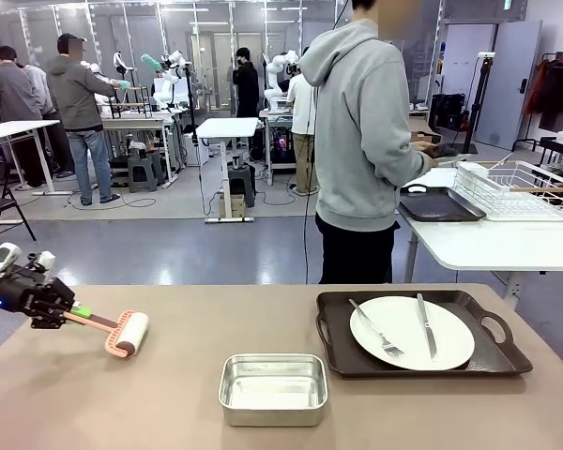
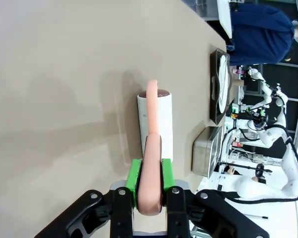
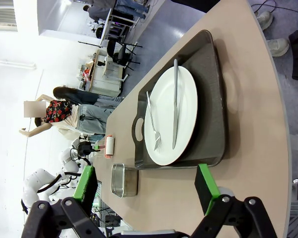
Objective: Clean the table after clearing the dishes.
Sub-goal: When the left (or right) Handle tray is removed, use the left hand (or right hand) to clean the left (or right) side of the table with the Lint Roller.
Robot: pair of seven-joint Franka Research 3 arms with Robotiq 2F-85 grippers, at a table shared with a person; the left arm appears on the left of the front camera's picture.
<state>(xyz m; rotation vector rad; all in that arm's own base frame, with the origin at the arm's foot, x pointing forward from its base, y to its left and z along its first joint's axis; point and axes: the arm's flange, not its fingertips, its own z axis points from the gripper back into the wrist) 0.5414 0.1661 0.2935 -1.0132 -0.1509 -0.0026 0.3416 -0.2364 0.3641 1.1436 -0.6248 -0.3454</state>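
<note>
Plate point(image 1: 408, 330) single, one fork point(image 1: 373, 325), one knife point(image 1: 425, 325)

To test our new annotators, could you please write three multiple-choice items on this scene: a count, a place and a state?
1. How many utensils lie on the plate? A. one B. two C. three
2. Where does the steel pan stand? A. on the bare table B. on the plate C. in a hand
3. The jaws of the left gripper are: A. wide open B. shut on nothing C. shut on the lint roller
B: a fork and a knife lie there. A: it sits beside the tray. C: green pads clamp its peach handle.
</note>
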